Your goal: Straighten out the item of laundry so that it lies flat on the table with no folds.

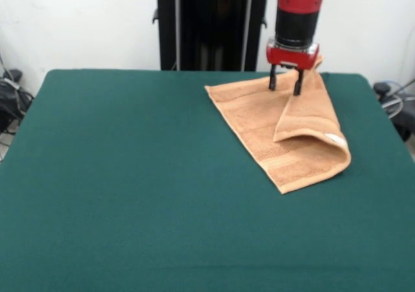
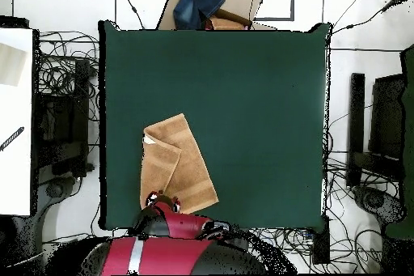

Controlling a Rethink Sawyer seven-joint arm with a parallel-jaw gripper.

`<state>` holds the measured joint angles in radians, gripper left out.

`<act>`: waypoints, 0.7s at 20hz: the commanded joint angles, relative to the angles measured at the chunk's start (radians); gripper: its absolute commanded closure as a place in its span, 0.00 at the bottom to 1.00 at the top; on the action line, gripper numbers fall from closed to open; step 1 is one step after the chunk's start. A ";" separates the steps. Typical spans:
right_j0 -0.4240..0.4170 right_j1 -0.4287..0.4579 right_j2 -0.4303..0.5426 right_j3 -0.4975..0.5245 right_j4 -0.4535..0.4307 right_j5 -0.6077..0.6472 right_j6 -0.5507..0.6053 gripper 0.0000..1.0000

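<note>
The orange-tan towel (image 1: 285, 133) lies at the table's far right in the front view, and near the robot's edge in the overhead view (image 2: 186, 167). Its right side is folded over itself in a loose flap, with the white label (image 1: 335, 138) on the fold. One corner of the flap stands up beside the gripper. My gripper (image 1: 285, 84) stands upright over the towel's far edge, fingers apart, tips on the cloth. It also shows in the overhead view (image 2: 162, 202). The green table (image 1: 130, 175) is bare elsewhere.
The black pedestal (image 1: 211, 26) stands behind the table's far edge. A cardboard box with blue cloth (image 2: 206, 4) sits past the table's opposite edge. Cables (image 2: 65, 87) and a white surface (image 2: 16, 119) lie off the table's side.
</note>
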<state>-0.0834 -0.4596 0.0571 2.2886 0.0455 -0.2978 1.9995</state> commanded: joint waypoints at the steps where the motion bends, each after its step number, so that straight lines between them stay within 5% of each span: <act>1: -0.032 0.025 0.071 -0.083 -0.031 -0.042 0.169 0.00; 14: -0.052 -0.149 0.063 -0.021 -0.020 0.102 0.143 0.00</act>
<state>-0.1129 -0.5363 0.0585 2.2917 0.0287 -0.2965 1.9995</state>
